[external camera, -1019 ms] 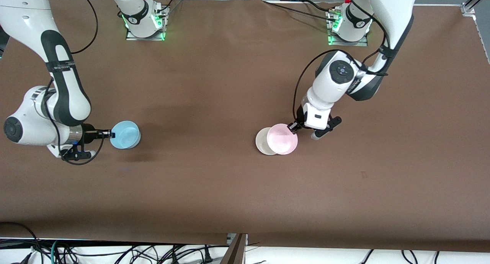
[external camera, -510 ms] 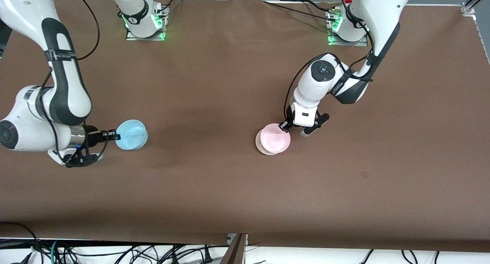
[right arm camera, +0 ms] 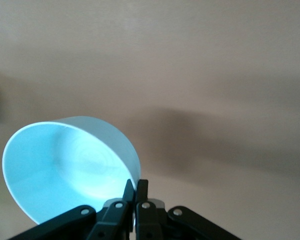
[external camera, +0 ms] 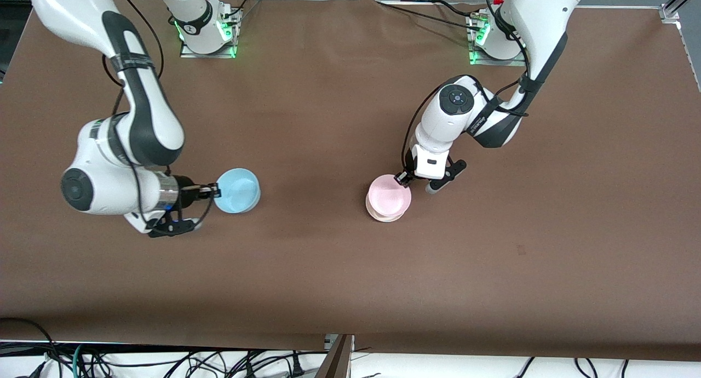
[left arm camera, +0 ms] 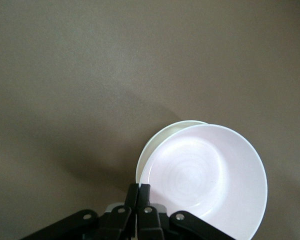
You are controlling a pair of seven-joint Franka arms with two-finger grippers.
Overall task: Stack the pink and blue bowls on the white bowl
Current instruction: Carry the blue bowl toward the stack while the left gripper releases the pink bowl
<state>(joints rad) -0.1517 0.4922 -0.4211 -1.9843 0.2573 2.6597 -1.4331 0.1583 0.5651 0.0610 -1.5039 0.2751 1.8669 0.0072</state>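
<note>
Left gripper (external camera: 406,177), center-right of the front frame, is pinched shut on the rim of the pink bowl (external camera: 388,195), holding it right over the white bowl (external camera: 383,216), w/ only a sliver of white rim showing under it; in the left wrist view the pink bowl (left arm camera: 206,179) nearly covers the white bowl (left arm camera: 162,136). Right gripper (external camera: 214,190), mid-left of the frame, is clamped on the rim of the blue bowl (external camera: 237,190), carried tilted above the brown surface (external camera: 339,279); right wrist view shows the blue bowl (right arm camera: 65,167) at the fingers (right arm camera: 141,192).
</note>
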